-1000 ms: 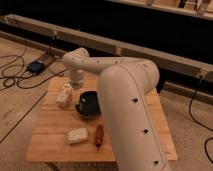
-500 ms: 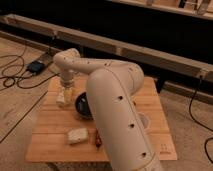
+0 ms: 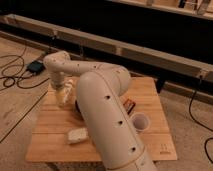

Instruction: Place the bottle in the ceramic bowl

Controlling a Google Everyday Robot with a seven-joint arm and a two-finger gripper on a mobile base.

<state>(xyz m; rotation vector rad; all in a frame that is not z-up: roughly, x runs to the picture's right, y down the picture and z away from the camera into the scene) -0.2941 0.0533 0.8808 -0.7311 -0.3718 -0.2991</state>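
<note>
The gripper (image 3: 61, 91) hangs over the table's (image 3: 150, 95) left edge, left of frame centre, jaws spread wide. The bottle (image 3: 65, 96) stands at their tips, no grip discernible. The bowl (image 3: 77, 107) shows just right of it, mostly behind the arm.
</note>
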